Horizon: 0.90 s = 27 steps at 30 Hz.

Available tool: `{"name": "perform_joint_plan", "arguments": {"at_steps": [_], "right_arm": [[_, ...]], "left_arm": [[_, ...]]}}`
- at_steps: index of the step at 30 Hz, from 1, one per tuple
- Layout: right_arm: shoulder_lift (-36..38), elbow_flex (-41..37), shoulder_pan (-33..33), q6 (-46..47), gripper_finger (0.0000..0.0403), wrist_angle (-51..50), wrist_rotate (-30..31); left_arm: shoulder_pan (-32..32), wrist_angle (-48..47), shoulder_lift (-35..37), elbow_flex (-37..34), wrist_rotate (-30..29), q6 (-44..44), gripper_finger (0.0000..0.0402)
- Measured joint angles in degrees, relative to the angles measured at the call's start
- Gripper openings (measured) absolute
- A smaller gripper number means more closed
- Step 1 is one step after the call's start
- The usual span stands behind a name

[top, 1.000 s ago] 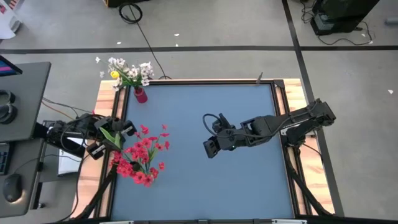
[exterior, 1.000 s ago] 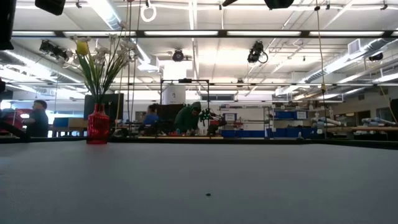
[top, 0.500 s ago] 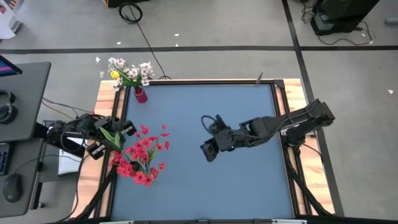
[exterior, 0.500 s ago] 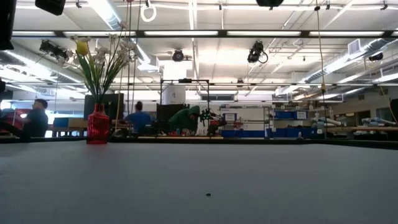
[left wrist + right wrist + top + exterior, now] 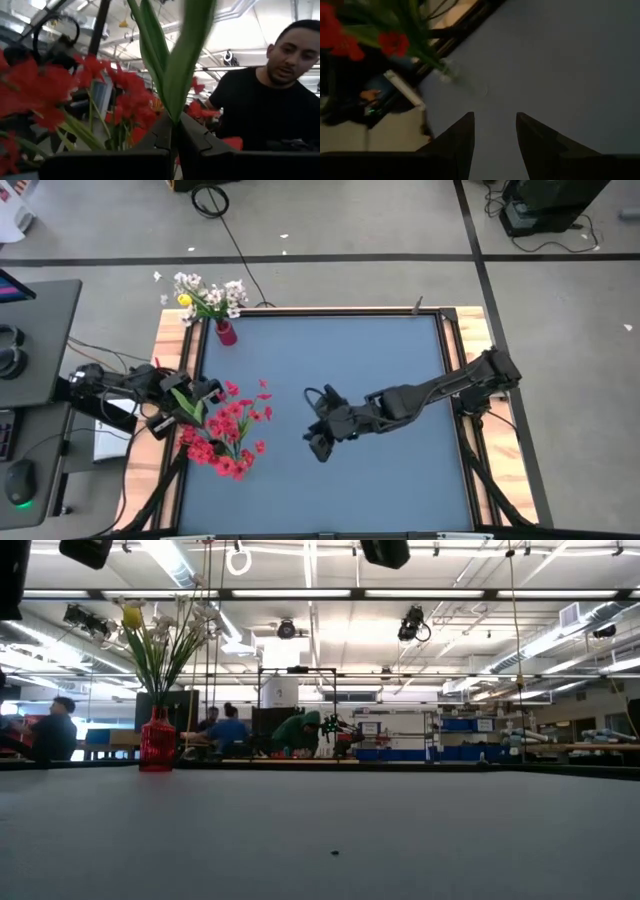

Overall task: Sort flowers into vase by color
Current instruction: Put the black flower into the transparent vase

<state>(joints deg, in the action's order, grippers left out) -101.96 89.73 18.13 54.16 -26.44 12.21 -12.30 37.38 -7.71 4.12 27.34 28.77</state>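
Note:
A bunch of red flowers (image 5: 226, 430) stands up near the table's left edge. Seen in the right wrist view, the red flowers (image 5: 350, 37) send their stems down to a small clear thing (image 5: 447, 74) on the table. My left gripper (image 5: 185, 402) sits at the table's left edge, shut on a green stem. White and yellow flowers (image 5: 208, 295) stand in a red vase (image 5: 226, 332) at the far left corner. My right gripper (image 5: 316, 448) hovers open over the table's middle, right of the red flowers and pointing at them. My left gripper (image 5: 173, 135) pinches the green stem and leaf base (image 5: 172, 112) of a red sprig between its two fingers, coming level from the table's left. The leaves (image 5: 170, 55) rise upright above the fingers. The sprig's lower end is hidden, so what it rests on does not show.
The table's wooden frame (image 5: 168, 340) runs along its left side. In the low view the red vase (image 5: 157, 743) stands at the far left. People show in the room beyond, and one person (image 5: 270, 100) faces the left wrist camera. Blue tabletop (image 5: 380, 360) lies bare on the right.
My right gripper has moved toward the table's left edge and a little toward the near edge, closing on the red flowers, its arm stretching out. Its fingers have stayed open. The flowers and vases have kept their places.

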Motion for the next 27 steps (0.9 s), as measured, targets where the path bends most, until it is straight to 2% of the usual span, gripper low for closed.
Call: {"name": "perform_joint_plan", "arguments": {"at_steps": [13,27], "right_arm": [[-3.1,0.0,0.1,-1.9,0.0154,5.0,-2.9],[-3.0,0.0,0.2,-3.8,0.0154,5.4,-3.3]], "left_arm": [[-4.3,1.9,-5.3,0.0,-1.9,-8.2,0.0015],[-5.0,0.4,-9.0,0.0,1.6,-10.1,0.0016]]}}
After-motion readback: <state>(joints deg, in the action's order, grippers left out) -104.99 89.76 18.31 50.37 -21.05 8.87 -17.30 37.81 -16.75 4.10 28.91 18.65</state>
